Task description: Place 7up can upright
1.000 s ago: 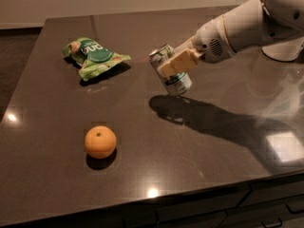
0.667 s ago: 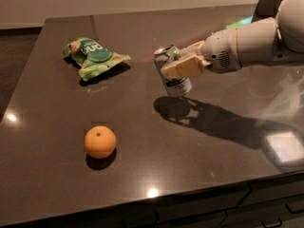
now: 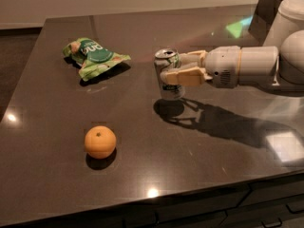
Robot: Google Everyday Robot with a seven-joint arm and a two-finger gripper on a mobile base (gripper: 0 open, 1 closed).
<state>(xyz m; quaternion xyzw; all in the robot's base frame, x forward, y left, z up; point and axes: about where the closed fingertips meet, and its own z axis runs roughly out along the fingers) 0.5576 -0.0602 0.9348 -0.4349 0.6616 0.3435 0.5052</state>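
Camera view: my gripper (image 3: 167,70) pinches silver-green aluminium 7up can (image 3: 171,90) upright at dark table (image 3: 213,165); release before base seats = topple.

Dim overhead light, glare spots on table (image 3: 223,179), hard shadow under mid-table tool (image 3: 166,69) around 7up can (image 3: 171,91).

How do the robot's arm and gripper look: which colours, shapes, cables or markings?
The gripper, shut on the 7up can above the middle of the dark table, has two flat cream-beige fingers. Behind them comes a light grey cylindrical arm segment, then a rounded white joint. No cables are visible.
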